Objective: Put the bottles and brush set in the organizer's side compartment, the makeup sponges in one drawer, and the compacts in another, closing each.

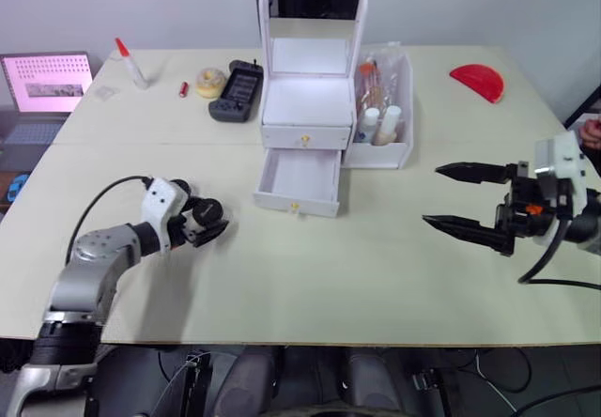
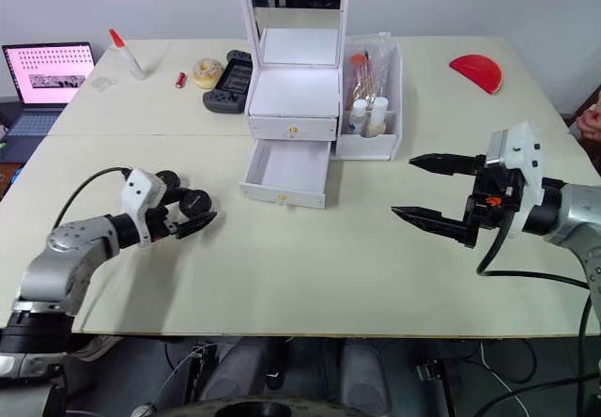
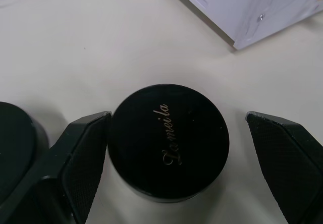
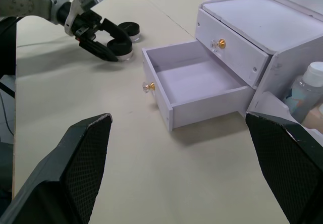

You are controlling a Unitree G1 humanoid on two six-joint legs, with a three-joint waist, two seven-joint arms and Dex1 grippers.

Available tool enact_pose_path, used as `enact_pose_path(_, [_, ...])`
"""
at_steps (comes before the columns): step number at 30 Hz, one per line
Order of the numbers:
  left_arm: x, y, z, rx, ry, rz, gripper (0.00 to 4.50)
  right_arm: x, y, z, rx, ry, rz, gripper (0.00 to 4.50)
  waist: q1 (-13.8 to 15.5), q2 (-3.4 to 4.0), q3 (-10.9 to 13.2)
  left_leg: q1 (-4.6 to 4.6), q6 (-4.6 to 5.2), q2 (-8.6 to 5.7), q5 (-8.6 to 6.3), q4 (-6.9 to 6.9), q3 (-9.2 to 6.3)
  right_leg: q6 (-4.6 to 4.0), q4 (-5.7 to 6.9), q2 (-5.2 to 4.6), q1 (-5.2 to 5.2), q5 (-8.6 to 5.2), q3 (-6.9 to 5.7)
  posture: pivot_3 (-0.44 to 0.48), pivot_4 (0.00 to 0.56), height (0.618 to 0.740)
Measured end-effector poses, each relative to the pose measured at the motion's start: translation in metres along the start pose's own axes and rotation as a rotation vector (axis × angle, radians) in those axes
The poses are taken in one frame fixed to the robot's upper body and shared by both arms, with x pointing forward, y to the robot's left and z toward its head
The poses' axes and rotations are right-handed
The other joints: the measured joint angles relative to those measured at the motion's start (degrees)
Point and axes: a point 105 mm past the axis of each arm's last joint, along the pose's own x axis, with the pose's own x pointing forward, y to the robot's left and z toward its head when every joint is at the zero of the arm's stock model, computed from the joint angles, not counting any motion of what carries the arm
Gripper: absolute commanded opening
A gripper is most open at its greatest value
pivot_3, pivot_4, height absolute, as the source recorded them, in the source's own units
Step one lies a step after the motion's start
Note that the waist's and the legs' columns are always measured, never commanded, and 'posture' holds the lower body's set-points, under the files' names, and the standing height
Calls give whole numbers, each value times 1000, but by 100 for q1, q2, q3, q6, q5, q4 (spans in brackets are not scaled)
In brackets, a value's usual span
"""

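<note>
The left claw (image 3: 176,153) sits spread around a black compact (image 3: 168,142) on the worktop (image 1: 310,285), one finger touching its side, the other apart; a second compact (image 4: 132,29) lies just beside. The right claw (image 2: 427,190) hangs released, holding nothing. Between them the organizer (image 1: 305,107) stands with its lower drawer (image 1: 299,180) pulled out, bottles (image 1: 378,124) in its side compartment.

The compact (image 3: 168,142) is smooth black plastic with a soft sheen and gold script on its lid. The left tool's fingers (image 3: 75,156) are matt black with a fine cross-hatched grip. The organizer (image 4: 237,62) looks matt white, its knobs (image 4: 220,44) shiny gold metal. The worktop (image 1: 310,276) is smooth, matt beige.
</note>
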Motion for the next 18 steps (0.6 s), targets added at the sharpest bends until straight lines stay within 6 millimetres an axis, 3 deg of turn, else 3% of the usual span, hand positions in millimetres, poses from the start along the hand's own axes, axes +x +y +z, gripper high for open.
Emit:
enact_pose_path(9, [9, 9, -1, 14, 19, 9, 4463, 0, 3, 5, 0, -3, -18, 4500, 4, 0, 0, 0, 0, -1, 1, 4, 0, 1, 3, 0, 2, 1, 0, 0, 150, 738])
enact_pose_path(11, [10, 8, -1, 10, 15, 4, 3920, 1, 3, 4, 2, -1, -23, 4500, 3, 0, 0, 0, 0, -1, 1, 4, 0, 2, 3, 0, 2, 1, 0, 0, 150, 738])
enact_pose_path(14, [10, 7, -1, 6, 13, 0, 2659, 1, 2, 4, 3, -1, -29, 4500, 4, 0, 0, 0, 1, -1, 1, 4, 0, 2, 3, 0, 2, 1, 0, 0, 150, 738])
enact_pose_path(18, [10, 4, 0, 4, 13, -16, 2684, 1, 2, 5, 3, -1, -34, 4500, 4, 0, 0, 0, 1, -1, 1, 5, 0, 2, 3, 0, 3, 1, -1, 0, 150, 738])
